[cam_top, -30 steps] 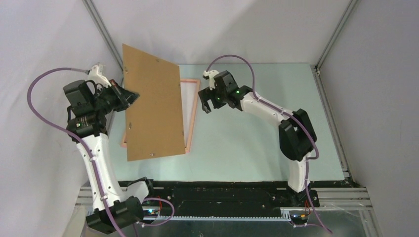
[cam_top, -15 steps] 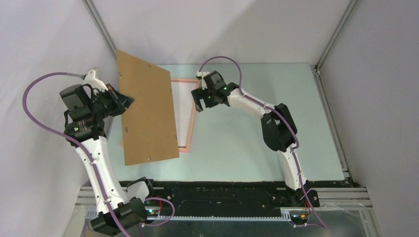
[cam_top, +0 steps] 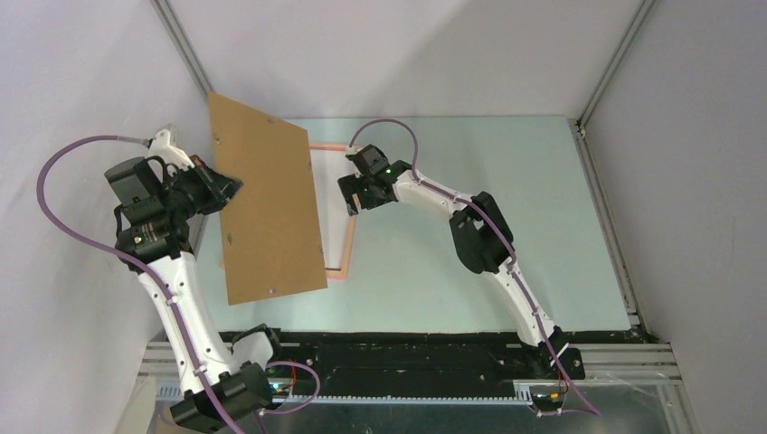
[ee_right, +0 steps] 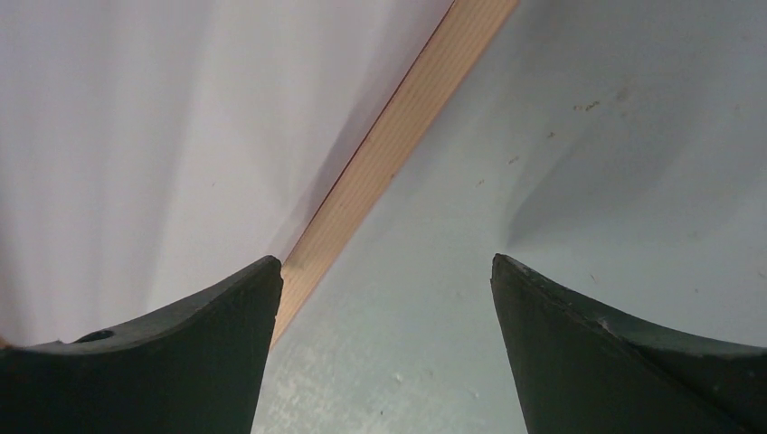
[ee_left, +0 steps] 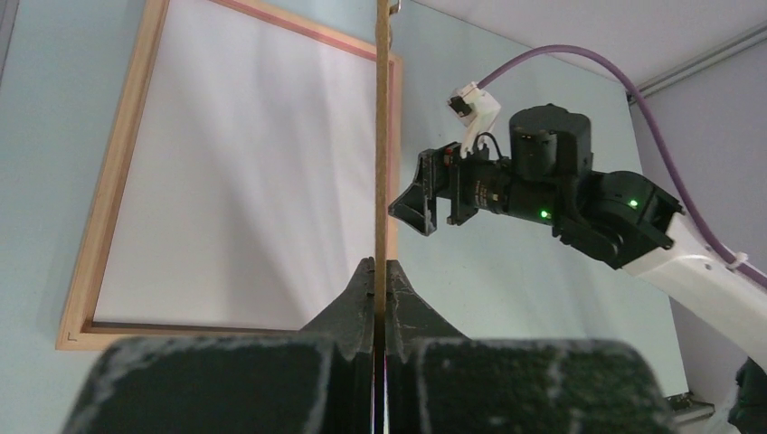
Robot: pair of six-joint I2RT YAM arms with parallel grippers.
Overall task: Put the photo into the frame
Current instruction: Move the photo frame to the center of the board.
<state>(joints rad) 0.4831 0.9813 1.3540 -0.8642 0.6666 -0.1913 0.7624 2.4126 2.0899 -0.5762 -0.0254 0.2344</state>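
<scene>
The salmon-pink frame (cam_top: pixel 351 237) lies flat on the table, its left part hidden under the raised board. A plain white surface (ee_left: pixel 244 181) fills its inside; no printed picture shows, so the photo's image is out of view. My left gripper (cam_top: pixel 228 187) is shut on the brown backing board (cam_top: pixel 267 208) and holds it tilted up above the frame's left side; the left wrist view shows the board edge-on (ee_left: pixel 381 136) between the pads (ee_left: pixel 381 271). My right gripper (cam_top: pixel 355 194) is open and empty, low over the frame's right rail (ee_right: pixel 398 127), which runs past its left finger.
The pale green table (cam_top: pixel 506 226) stretches to the right of the frame. Grey walls close in at the left and back, with the board's top corner near the left wall. My right arm (ee_left: pixel 579 190) reaches across the table beside the board.
My right gripper has moved left and come down to the frame's right rail. My left gripper has swung the board further left, uncovering more of the frame.
</scene>
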